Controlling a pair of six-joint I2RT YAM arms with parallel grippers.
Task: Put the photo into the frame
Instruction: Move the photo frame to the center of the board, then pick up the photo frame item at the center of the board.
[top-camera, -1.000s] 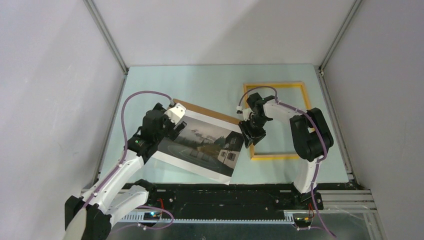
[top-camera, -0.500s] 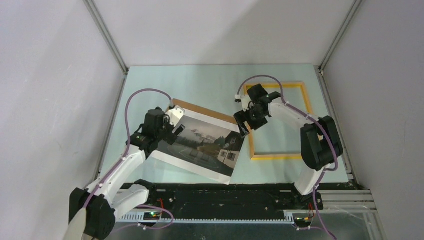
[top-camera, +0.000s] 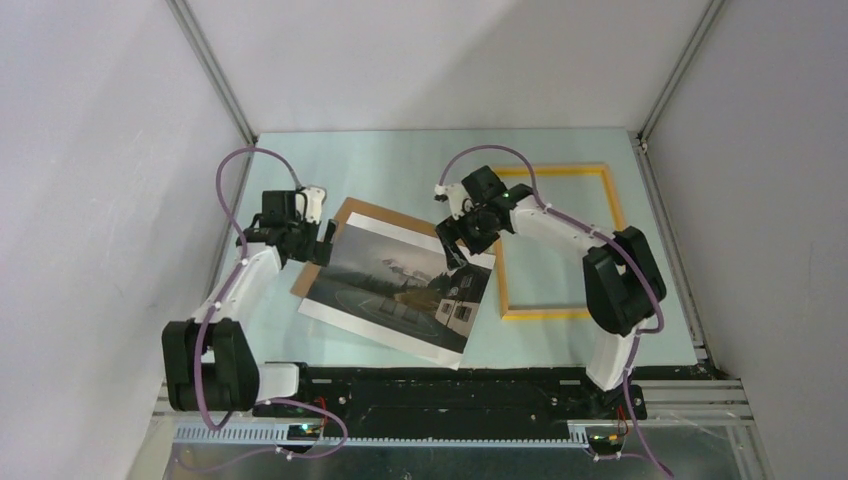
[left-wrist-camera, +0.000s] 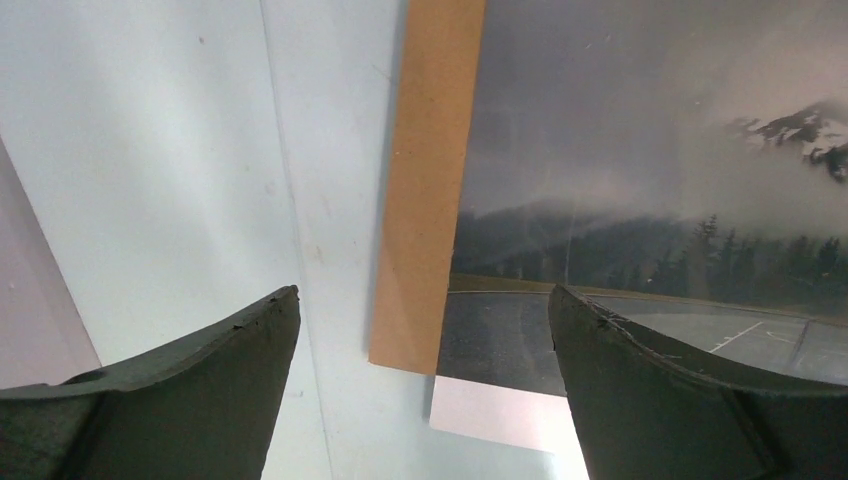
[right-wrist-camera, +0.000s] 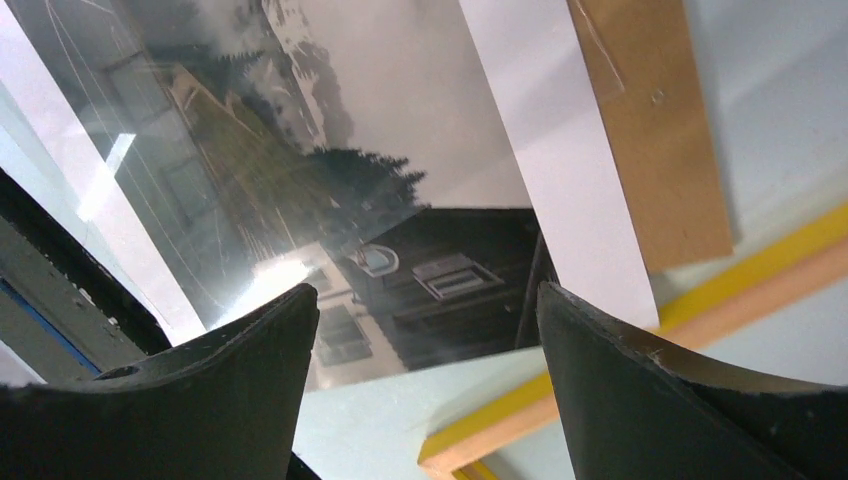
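Note:
The photo (top-camera: 395, 290), a grey misty landscape with white borders, lies tilted on a brown backing board (top-camera: 352, 214) left of centre. The yellow-edged frame (top-camera: 550, 313) lies flat to its right; the photo's right corner reaches the frame's left edge. My left gripper (top-camera: 322, 242) is open at the board's left side; in the left wrist view the board's corner (left-wrist-camera: 430, 200) and the photo (left-wrist-camera: 640, 180) show between its fingers. My right gripper (top-camera: 452, 248) is open above the photo's right edge (right-wrist-camera: 330, 180), with the frame's corner (right-wrist-camera: 560, 400) below it. Neither holds anything.
The pale green table (top-camera: 400, 165) is walled by grey panels on three sides. The black base rail (top-camera: 440, 385) runs along the near edge. Purple cables loop over both arms.
My left arm has moved down and to the left, off the photo to the board's edge. My right gripper has opened wider and moved left from the frame's edge to the photo's right edge.

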